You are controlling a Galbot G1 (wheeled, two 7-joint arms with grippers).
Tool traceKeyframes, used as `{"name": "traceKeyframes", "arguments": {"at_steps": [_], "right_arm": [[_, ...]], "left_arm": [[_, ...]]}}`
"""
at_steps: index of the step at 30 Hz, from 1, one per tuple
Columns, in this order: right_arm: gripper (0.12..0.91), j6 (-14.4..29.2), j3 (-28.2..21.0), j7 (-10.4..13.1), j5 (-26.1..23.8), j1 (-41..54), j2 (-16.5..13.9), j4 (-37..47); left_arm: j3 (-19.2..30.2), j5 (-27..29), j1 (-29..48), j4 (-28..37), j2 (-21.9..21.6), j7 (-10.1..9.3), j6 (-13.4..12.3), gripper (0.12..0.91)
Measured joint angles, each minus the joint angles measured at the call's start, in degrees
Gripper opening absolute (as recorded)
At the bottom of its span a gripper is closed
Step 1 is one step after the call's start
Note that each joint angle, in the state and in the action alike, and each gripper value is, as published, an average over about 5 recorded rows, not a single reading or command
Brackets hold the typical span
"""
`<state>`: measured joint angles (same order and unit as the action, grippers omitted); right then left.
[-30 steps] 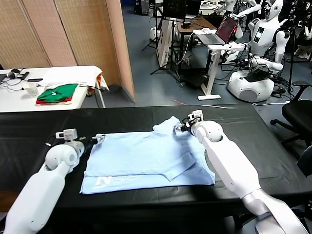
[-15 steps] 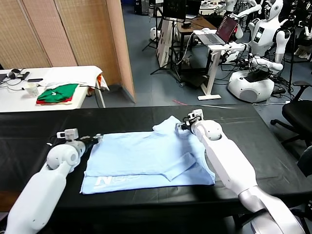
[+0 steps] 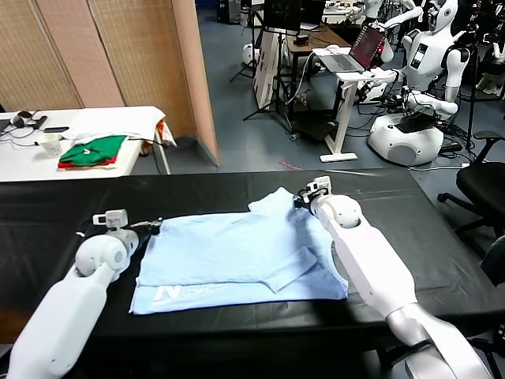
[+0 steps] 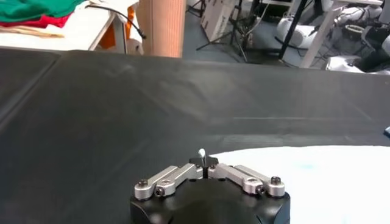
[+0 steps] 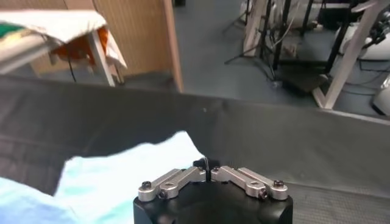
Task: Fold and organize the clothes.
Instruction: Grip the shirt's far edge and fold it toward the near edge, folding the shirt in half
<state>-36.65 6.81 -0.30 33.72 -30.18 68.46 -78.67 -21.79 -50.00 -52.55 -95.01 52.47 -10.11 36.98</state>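
The pale sky-blue T-shirt [image 3: 237,253] lies spread on the black table [image 3: 55,205], one sleeve folded in over its right half and white lettering near the front hem. My left gripper [image 3: 155,227] sits at the shirt's far left corner, shut on a small sliver of cloth that shows between its fingers in the left wrist view [image 4: 203,159]. My right gripper [image 3: 301,199] is at the far right corner by the raised sleeve, shut on a thin edge of the fabric [image 5: 206,164]. The shirt [image 5: 122,176] spreads out beside it.
A white side table [image 3: 118,118] at the back left holds folded green and red garments [image 3: 93,150]. Behind the black table stand a wooden screen [image 3: 118,55], a desk with a laptop [image 3: 359,51], other robots [image 3: 418,95] and an office chair [image 3: 481,185].
Both grippers have shut on the shirt's far corners. The right gripper has drawn slightly farther back with its corner; the left corner is pulled a little toward the left arm.
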Motion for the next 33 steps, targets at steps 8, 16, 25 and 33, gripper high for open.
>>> {"name": "traceKeyframes", "arguments": {"at_steps": [8, 16, 25, 33], "right_arm": [[0.141, -3.83, 3.15, 2.11, 1.11, -5.71, -3.67, -10.91], [0.141, -5.54, 6.08, 3.12, -0.23, -13.71, -7.77, -21.31], [0.141, -5.55, 8.30, 3.91, -1.71, -24.98, -11.39, -31.82], [0.141, -5.55, 10.23, 5.61, -1.77, -32.13, -12.36, -36.73]], "left_arm": [[-3.42, -0.23, -6.42, -7.69, -2.08, -0.02, 0.00, 0.148], [-7.13, 1.33, -12.48, -13.39, -3.15, -0.07, -0.12, 0.148], [-9.81, 4.02, -19.14, -17.85, -2.22, 0.03, 0.56, 0.148], [-11.49, 5.98, -24.81, -20.66, -1.08, 0.23, 0.72, 0.148]]}}
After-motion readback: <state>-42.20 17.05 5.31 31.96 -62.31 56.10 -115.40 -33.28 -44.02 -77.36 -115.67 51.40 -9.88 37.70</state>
